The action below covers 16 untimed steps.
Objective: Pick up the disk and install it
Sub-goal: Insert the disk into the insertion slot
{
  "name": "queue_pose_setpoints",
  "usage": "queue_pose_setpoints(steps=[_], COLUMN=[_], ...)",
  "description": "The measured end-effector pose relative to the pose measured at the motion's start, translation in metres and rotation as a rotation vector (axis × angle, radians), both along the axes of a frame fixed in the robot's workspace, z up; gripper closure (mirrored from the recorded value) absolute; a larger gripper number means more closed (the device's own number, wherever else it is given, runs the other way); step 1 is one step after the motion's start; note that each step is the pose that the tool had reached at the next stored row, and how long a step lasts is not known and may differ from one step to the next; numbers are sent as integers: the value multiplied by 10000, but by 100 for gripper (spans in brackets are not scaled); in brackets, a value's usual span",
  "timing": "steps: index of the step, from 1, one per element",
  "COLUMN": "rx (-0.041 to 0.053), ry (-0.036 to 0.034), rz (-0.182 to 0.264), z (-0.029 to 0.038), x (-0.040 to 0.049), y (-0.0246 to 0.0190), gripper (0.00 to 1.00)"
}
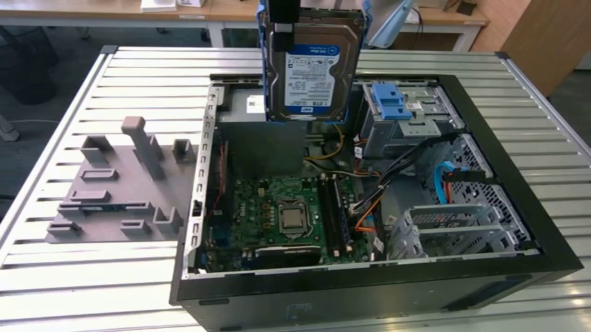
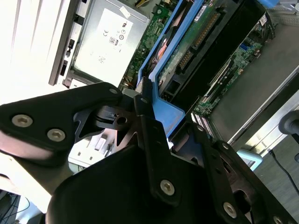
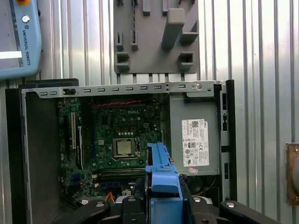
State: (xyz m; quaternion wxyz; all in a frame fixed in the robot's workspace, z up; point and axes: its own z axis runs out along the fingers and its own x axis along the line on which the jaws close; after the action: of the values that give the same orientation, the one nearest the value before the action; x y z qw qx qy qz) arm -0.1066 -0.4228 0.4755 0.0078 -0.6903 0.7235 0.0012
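Fingers (image 2: 145, 116) of the black gripper (image 2: 170, 116) are closed on the blue plastic edge rail of the disk (image 1: 309, 69), a flat silver-metal hard drive with a blue-and-white label. The disk hangs upright below the fingers, above the open black computer case (image 1: 517, 207). Under the fingers: green motherboard (image 3: 124, 140); beside it, grey metal box with white sticker (image 3: 194, 142). Beside the case: grey plastic fixture (image 1: 120, 187) on slatted metal table (image 1: 93, 277).

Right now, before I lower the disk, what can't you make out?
Exterior view: the top edge cuts off the gripper; the disk hides part of the case behind it.
First wrist view: the edge-on disk covers the case interior beneath it.
Second wrist view: the disk's label side faces away.
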Motion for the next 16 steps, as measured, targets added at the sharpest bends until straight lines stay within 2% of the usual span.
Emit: queue_pose_setpoints(steps=[5, 16], rx=[0, 0], ry=[1, 0], rz=[3, 0], z=[0, 0], x=[12, 114], y=[0, 0], gripper=[64, 64])
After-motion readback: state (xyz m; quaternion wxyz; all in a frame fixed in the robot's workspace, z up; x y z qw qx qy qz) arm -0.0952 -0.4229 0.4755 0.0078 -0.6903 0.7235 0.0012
